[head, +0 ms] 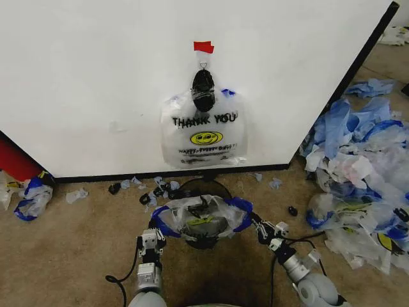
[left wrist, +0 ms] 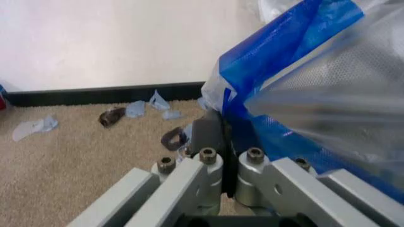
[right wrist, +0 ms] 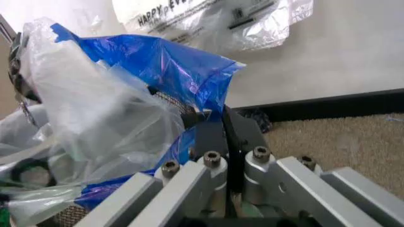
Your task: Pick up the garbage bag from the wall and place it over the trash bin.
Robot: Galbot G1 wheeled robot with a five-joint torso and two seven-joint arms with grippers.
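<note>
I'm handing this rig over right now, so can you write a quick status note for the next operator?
Left gripper: shut on a blue handle of the garbage bag, at the left side of the trash bin.
Right gripper: shut on the other handle, at the bin's right side.
Another bag hangs on the wall under red tape.
Done: bag spread over the bin's mouth.
Left: settle it around the rim, then release.
</note>
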